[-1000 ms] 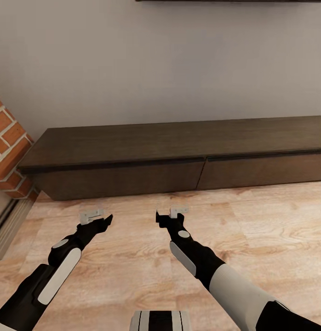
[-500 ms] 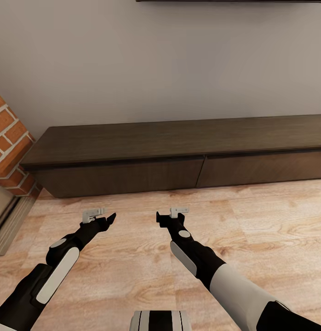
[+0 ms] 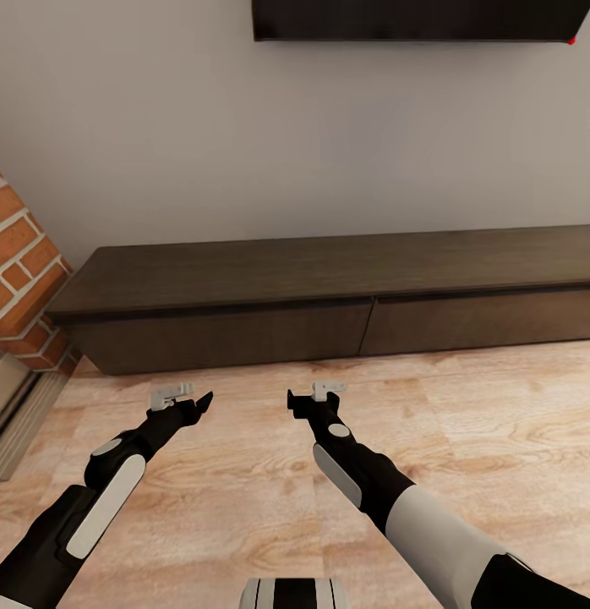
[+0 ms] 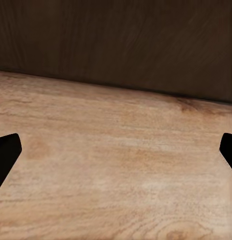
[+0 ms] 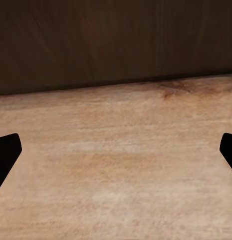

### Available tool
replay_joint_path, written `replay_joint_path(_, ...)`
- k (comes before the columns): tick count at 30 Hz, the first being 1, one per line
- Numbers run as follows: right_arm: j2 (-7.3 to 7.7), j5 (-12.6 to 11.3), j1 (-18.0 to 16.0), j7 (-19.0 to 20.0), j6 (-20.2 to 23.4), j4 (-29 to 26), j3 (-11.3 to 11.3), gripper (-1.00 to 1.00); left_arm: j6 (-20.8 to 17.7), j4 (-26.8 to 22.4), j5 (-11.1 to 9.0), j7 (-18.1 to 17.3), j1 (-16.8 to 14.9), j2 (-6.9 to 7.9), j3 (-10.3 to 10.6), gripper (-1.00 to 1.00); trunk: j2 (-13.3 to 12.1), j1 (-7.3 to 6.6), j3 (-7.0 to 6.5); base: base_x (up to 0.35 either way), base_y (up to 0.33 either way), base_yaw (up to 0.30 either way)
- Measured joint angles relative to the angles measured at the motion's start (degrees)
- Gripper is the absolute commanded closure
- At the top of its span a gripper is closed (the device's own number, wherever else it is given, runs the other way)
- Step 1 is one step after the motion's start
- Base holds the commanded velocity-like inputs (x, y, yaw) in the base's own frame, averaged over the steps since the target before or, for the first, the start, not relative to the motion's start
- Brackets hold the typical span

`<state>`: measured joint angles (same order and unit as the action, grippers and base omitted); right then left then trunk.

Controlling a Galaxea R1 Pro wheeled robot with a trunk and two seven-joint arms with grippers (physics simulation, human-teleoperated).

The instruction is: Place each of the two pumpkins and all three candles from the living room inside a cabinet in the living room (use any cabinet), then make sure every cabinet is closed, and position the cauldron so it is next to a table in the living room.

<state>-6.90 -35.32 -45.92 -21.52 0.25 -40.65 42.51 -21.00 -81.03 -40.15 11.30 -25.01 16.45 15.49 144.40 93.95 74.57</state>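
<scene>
Dark-brown cabinet: against the wall, just ahead of both arms, drawer fronts flush and shut.
Handling: likely stiff, heavy; no handle visible, so grip a drawer front's top edge.
Left gripper: fingers apart, empty, above floor.
Right gripper: fingers apart, empty.

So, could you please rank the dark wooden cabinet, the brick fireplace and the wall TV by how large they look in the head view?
1. cabinet, clearly largest.
2. and 3. wall TV and brick fireplace: both cut off by the frame, so they cannot be ranked fairly.
</scene>
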Motion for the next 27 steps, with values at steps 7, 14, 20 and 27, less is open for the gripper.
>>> replay_joint_path(7, 0.00, 0.03, -0.01, 0.00, -0.01, 0.02, 0.00, -1.00, -0.01, 0.05, -0.04, 0.00, 0.00, -0.07, 0.00, -1.00, -0.09, -0.18, -1.55, 0.000, 0.000, 0.000)
replay_joint_path(14, 0.00, -0.01, -0.02, 0.00, -0.01, 0.02, 0.02, -1.00, 0.00, 0.17, -0.04, -0.07, 0.00, -0.06, 0.00, -1.00, -0.19, -0.36, -3.10, 0.000, 0.000, 0.000)
replay_joint_path(20, 0.00, -0.01, 0.00, -0.01, -0.01, 0.02, 0.00, -1.00, 0.01, 0.18, 0.17, -0.02, 0.00, -0.01, 0.05, -1.00, -0.25, -0.46, -4.00, 0.000, 0.000, 0.000)
replay_joint_path(27, 0.00, 0.00, -0.02, 0.02, -0.07, 0.02, 0.03, -1.00, 0.00, 0.18, 0.03, 0.16, 0.00, -0.08, 0.00, -1.00, -0.30, -0.57, -4.88, 0.000, 0.000, 0.000)
